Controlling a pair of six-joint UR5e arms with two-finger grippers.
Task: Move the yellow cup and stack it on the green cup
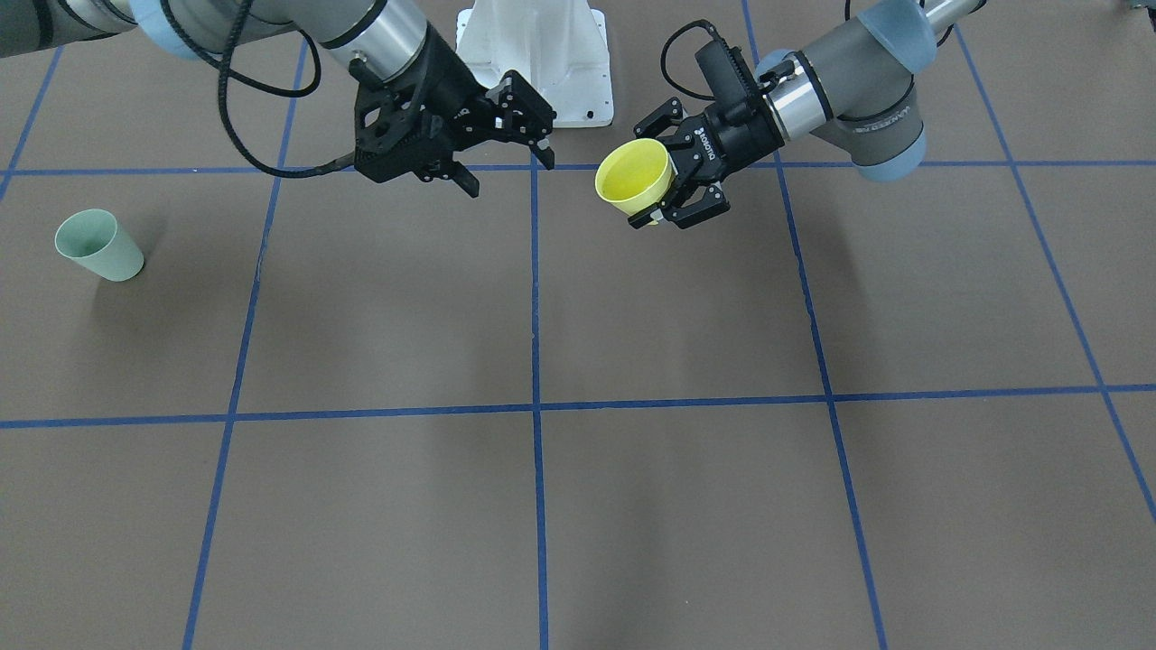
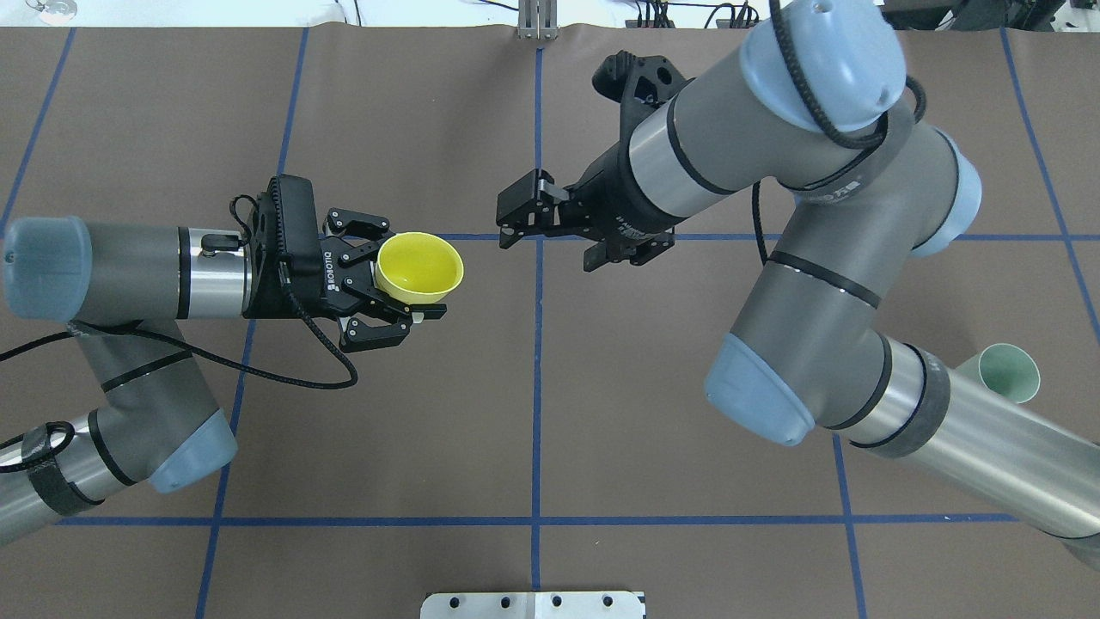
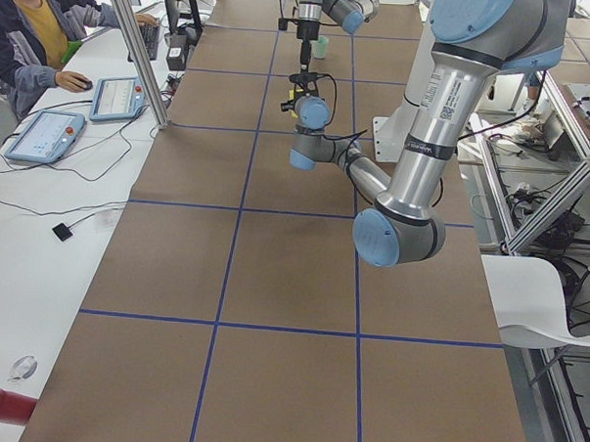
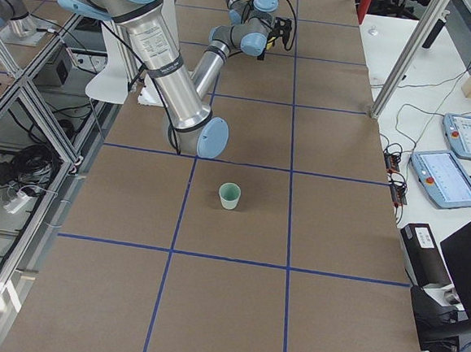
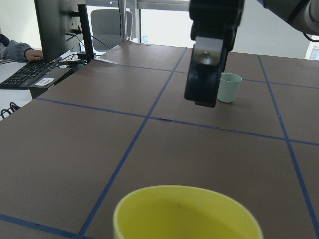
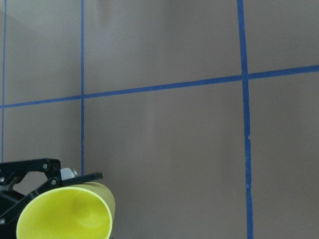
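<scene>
Your biggest risk here was the hand-over itself. The small bright yellow tapered plastic cup (image 2: 419,268) was smooth and thin-walled. If your left end effector (image 2: 411,273) let go before the other one had a firm hold, the cup would likely have dropped to the brown worktop (image 2: 687,481) and rolled. The left fingers (image 2: 374,334) took up both flanks of the cup, which left you little free wall to grasp. A careless approach could have knocked finger against finger, or pinched the rim and bent it. You also needed a hold that kept the cup's base free and pointing down, or it could not have nested afterwards.

Take the central blue tape line (image 2: 536,370) as your mark. The left arm reached in roughly level from well left of the line, with its end effector clamped on the yellow cup. The cup hung in the air just left of the line, mouth up or nearly so. The right end effector (image 1: 508,173) hovered about over the line, tipped downward, its fingers apart and empty. It was near the cup but not touching it. The small pale mint-green tapered plastic cup (image 2: 1010,371) stood upright on the worktop well right of the line. In the overhead view it was partly hidden under the right forearm, so a low swing of that arm could have toppled it.
</scene>
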